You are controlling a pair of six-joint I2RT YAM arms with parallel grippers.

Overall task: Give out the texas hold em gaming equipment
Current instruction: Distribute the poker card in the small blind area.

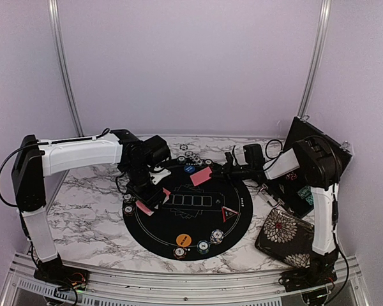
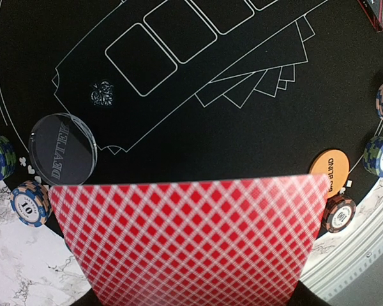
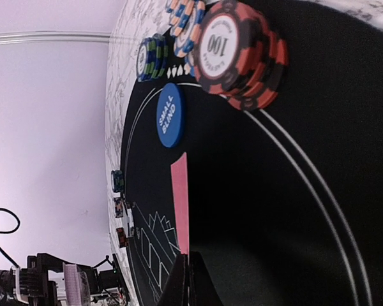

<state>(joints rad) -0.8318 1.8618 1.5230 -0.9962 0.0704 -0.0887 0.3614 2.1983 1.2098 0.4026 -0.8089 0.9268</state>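
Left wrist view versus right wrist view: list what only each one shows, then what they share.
Only left wrist: the clear dealer disc, the orange big blind disc, and a red-backed card close under the camera. Only right wrist: the blue small blind disc, the chip stacks beside it, and a pink card edge-on in the shut jaws. Both: the black mat with its white printed outlines.
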